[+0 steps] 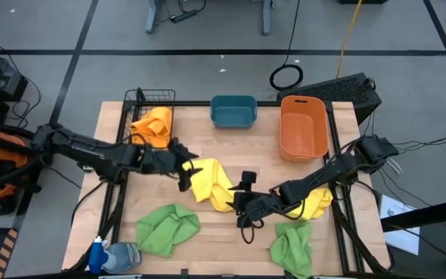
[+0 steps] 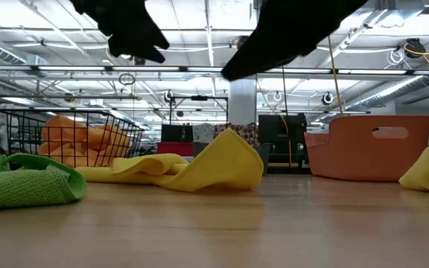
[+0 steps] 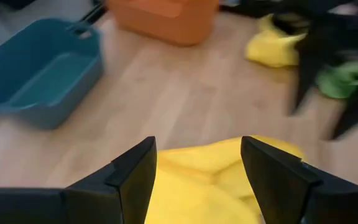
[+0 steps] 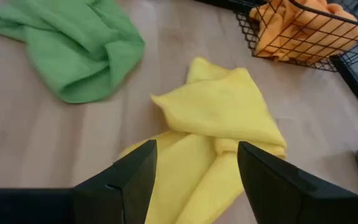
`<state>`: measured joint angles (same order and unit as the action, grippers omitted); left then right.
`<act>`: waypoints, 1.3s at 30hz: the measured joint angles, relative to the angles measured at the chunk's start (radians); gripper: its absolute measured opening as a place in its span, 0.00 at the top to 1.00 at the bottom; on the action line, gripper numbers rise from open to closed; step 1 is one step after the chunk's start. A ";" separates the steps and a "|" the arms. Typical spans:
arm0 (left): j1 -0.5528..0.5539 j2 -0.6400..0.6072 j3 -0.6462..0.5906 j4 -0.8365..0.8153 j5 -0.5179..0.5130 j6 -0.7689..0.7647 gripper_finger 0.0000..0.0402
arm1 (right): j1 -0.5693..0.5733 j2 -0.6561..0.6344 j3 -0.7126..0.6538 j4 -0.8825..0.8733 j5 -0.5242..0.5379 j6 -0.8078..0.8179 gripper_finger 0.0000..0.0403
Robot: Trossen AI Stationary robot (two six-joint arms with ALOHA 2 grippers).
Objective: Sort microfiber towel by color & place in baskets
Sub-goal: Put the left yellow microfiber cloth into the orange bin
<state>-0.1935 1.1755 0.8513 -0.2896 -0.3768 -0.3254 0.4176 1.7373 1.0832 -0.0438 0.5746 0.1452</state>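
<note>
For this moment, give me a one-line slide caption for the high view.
Both open grippers, left gripper and right gripper, flank the middle yellow towel; orange towels fill the wire basket.

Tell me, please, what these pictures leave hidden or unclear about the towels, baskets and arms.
- Low view: the teal tub is hidden behind the middle yellow towel; both arms are cut off by the top edge.
- Left wrist view: the right arm is blurred; the orange bin is cut by the top edge.
- High view: part of the right-hand yellow towel lies under the right arm.
- Right wrist view: the wire basket is cut by the edge.
</note>
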 joint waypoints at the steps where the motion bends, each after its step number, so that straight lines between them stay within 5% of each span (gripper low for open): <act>1: -0.019 0.005 -0.005 0.017 -0.001 0.002 0.40 | -0.007 0.010 0.000 0.015 0.000 -0.015 0.45; 20: -0.135 0.376 -0.009 0.068 -0.051 0.020 0.40 | -0.072 0.095 0.000 -0.163 -0.015 -0.019 0.43; 30: -0.137 0.397 -0.008 0.017 -0.051 -0.028 0.40 | -0.104 0.134 -0.038 -0.256 -0.051 0.022 0.43; 39: -0.136 0.413 -0.007 -0.068 -0.051 -0.088 0.40 | -0.103 0.208 -0.045 -0.096 -0.059 -0.064 0.43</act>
<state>-0.3298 1.5881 0.8443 -0.3577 -0.4275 -0.4137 0.3149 1.9458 1.0385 -0.1397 0.5157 0.0812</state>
